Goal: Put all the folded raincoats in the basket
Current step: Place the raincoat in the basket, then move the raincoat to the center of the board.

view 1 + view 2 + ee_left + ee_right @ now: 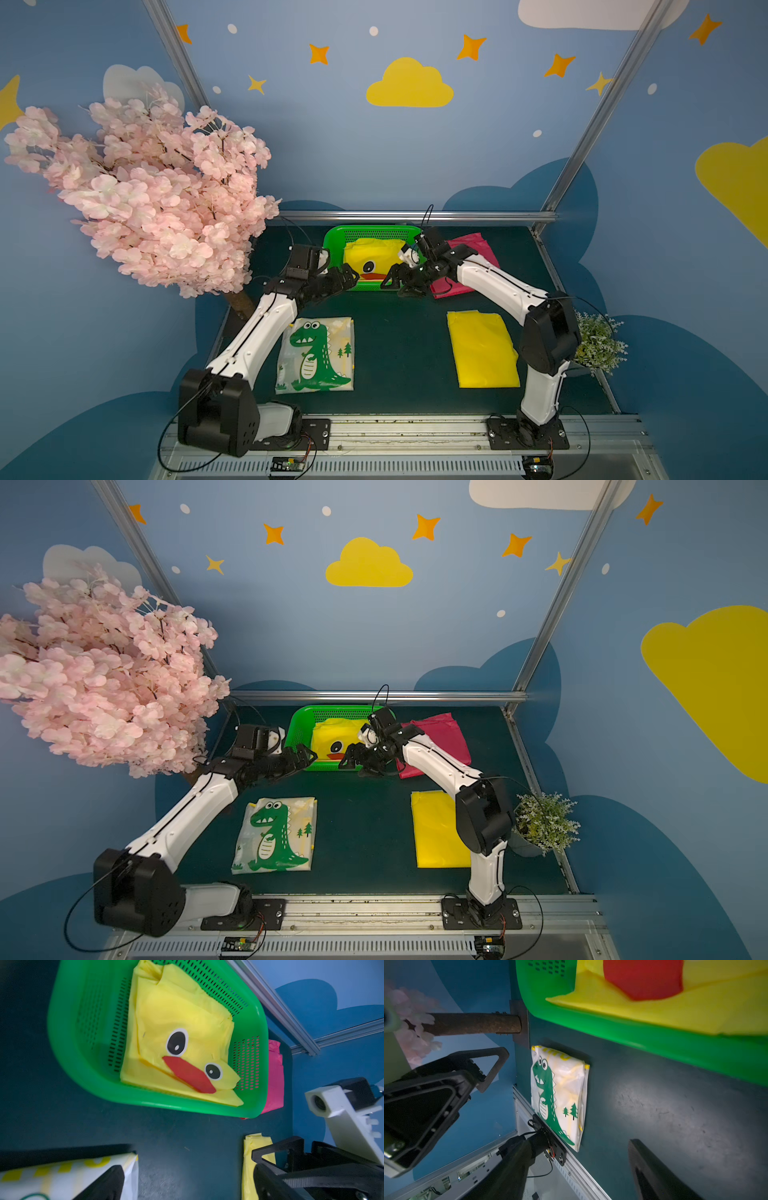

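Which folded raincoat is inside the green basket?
The yellow duck-faced raincoat lies in the green plastic basket; the dinosaur-print raincoat, plain yellow raincoat and pink raincoat lie outside it.

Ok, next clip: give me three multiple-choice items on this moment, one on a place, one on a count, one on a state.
1. Where does the duck raincoat lie?
A) on the floor
B) inside the basket
C) on a shelf

2. How many folded raincoats lie outside the basket?
A) one
B) two
C) three

3. How do the fingers of the left gripper stand?
A) apart, with nothing between them
B) shut on the duck raincoat
C) shut on the basket's rim

Key:
1 B: the left wrist view shows it lying flat within the basket's walls.
2 C: the dinosaur raincoat, the plain yellow raincoat and the pink raincoat lie on the table.
3 A: the left wrist view shows them spread, holding nothing.
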Controlling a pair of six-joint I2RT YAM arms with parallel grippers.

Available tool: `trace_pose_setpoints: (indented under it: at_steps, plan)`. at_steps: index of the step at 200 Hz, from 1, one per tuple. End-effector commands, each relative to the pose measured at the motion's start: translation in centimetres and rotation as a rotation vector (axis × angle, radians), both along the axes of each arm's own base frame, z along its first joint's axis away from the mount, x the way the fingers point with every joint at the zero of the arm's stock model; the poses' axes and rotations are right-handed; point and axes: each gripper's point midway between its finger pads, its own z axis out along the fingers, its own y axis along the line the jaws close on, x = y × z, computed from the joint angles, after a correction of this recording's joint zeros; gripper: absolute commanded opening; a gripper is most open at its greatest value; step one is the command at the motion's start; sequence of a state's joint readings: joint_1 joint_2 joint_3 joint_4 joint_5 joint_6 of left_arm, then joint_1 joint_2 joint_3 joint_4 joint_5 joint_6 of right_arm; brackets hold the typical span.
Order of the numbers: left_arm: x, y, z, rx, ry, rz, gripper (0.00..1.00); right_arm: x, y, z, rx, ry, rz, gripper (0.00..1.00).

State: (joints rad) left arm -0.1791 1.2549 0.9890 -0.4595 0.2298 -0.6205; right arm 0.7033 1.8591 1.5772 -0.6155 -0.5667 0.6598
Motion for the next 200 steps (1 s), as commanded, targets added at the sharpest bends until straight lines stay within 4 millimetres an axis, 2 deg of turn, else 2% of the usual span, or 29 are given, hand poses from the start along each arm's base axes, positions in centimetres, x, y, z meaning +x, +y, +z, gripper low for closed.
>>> trace_pose_setpoints:
  at_steps: [1, 20, 40, 79, 128, 170, 189, 200]
  plan:
    - [-2.7, 1.9, -0.9, 0.029, 0.023, 0.101, 1.00, -2.4, 1.0, 1.4, 0.027, -0.069, 0.025, 0.78]
    - [-5.2, 3.3, -2.1, 0.073, 0.050, 0.143, 1.00, -5.5, 2.2, -0.4, -0.004, -0.055, 0.070, 0.78]
    - [-7.1, 4.3, -3.1, 0.100, 0.076, 0.174, 1.00, -7.8, 3.9, -2.5, -0.024, -0.013, 0.120, 0.79]
    - [-8.7, 5.6, -3.0, 0.134, 0.076, 0.217, 1.00, -10.7, 7.4, -6.5, -0.046, 0.060, 0.186, 0.79]
    - [-9.0, 5.4, -2.9, 0.108, 0.082, 0.214, 1.00, -12.0, 10.5, -9.8, -0.059, 0.131, 0.226, 0.79]
    - [-9.1, 5.2, -3.0, 0.099, 0.082, 0.206, 1.00, -12.3, 12.3, -11.1, -0.036, 0.189, 0.231, 0.74]
    - [-9.2, 5.1, -3.0, 0.095, 0.082, 0.203, 1.00, -12.4, 12.8, -11.6, -0.031, 0.205, 0.233, 0.68]
    - [-9.3, 5.1, -3.0, 0.090, 0.081, 0.200, 1.00, -12.3, 12.9, -11.7, -0.028, 0.210, 0.231, 0.60]
